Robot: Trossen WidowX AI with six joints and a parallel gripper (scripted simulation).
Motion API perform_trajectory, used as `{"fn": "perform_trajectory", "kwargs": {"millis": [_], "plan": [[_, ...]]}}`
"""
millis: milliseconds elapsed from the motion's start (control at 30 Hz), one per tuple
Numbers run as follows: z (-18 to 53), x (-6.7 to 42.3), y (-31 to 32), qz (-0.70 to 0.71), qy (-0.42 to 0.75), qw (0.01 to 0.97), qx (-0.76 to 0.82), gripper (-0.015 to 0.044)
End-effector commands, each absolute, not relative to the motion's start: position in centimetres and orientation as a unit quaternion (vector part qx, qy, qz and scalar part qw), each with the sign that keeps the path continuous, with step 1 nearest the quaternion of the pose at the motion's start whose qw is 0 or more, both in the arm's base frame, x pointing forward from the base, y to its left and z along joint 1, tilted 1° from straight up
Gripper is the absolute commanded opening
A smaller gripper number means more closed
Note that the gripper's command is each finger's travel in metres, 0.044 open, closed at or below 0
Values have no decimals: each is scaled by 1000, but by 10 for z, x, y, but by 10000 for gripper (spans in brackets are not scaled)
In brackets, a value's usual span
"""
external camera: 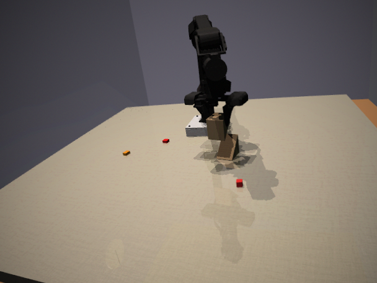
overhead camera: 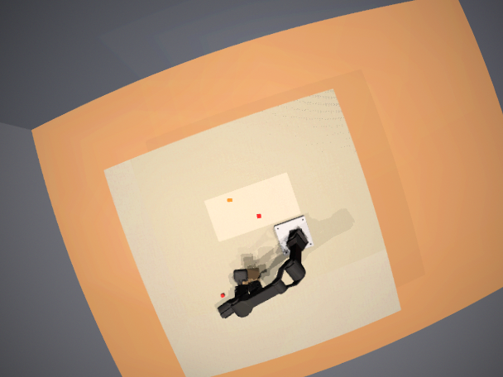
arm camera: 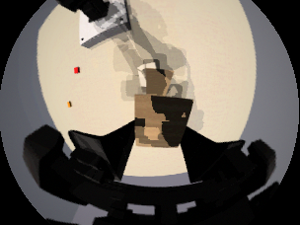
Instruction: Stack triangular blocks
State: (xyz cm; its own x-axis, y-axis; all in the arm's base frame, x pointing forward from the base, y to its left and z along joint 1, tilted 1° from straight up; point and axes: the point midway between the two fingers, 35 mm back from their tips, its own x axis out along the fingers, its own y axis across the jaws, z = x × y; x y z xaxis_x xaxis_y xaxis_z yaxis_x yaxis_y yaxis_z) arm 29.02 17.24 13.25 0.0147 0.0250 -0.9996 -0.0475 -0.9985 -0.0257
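Note:
My gripper [external camera: 217, 119] [arm camera: 158, 123] is shut on a brown triangular block [external camera: 216, 128] [arm camera: 160, 120] [overhead camera: 253, 273] and holds it in the air. The second, lighter triangular block [external camera: 227, 147] [arm camera: 154, 81] rests on the table [external camera: 93, 202] just below and a little behind the held one, its slope facing up. In the exterior view the held block's lower end hangs close over the top of the resting block; I cannot tell whether they touch. From above, the arm and held block hide the lower block.
The arm's white base plate [overhead camera: 283, 231] [external camera: 193, 128] [arm camera: 106, 22] lies just behind the blocks. A small red cube [external camera: 239, 182] [overhead camera: 222, 295] lies in front of them. Another red cube [external camera: 165, 140] [overhead camera: 259, 216] and an orange cube [external camera: 126, 152] [overhead camera: 229, 200] lie to the left.

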Motion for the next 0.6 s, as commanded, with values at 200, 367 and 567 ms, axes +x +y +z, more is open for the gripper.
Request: {"fn": "perform_trajectory", "kwargs": {"millis": [200, 367, 567], "plan": [[98, 277, 175, 700, 7, 31, -714, 0], [91, 274, 175, 700, 7, 31, -714, 0], [68, 265, 176, 700, 7, 31, -714, 0]]}}
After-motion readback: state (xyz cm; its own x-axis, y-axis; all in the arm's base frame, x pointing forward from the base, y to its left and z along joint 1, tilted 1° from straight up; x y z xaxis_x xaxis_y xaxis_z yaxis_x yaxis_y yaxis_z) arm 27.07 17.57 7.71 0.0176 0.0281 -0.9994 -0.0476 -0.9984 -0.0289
